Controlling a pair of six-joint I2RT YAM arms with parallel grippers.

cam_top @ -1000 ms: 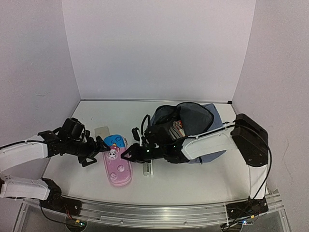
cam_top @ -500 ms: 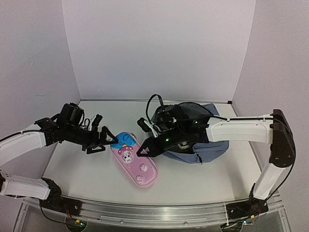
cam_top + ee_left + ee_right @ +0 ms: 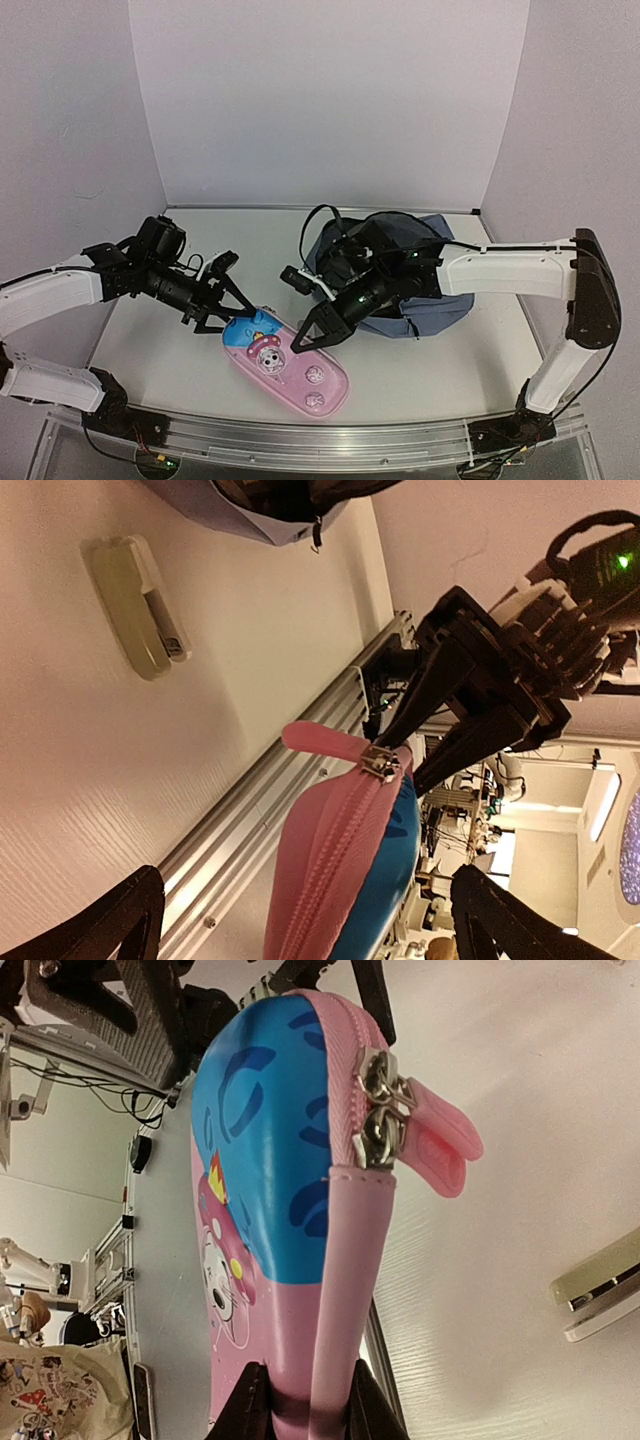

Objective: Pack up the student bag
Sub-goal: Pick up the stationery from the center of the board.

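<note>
The student bag [image 3: 441,303], slate-blue and unzipped, sits at the back right of the table, with books showing in its dark mouth; a corner of the bag [image 3: 255,508] shows in the left wrist view. The pink-and-blue cartoon pencil case [image 3: 291,372] hangs above the table in front of it. My right gripper [image 3: 316,339] is shut on the pencil case's [image 3: 262,1190] pink edge, the right gripper [image 3: 303,1412] pinching it from both sides. My left gripper [image 3: 236,311] is open at the blue zipper end. The pencil case [image 3: 335,865] lies between the left gripper's [image 3: 300,930] wide fingers, untouched.
A small off-white stapler-like item [image 3: 136,604] lies flat on the table below the case and also shows as the off-white item [image 3: 598,1300] in the right wrist view. The metal rail [image 3: 300,435] runs along the near table edge. White walls close in the back and sides.
The right gripper has lifted the pencil case off the table and carried it toward the near edge and rightward. The left gripper followed its blue end, staying open.
</note>
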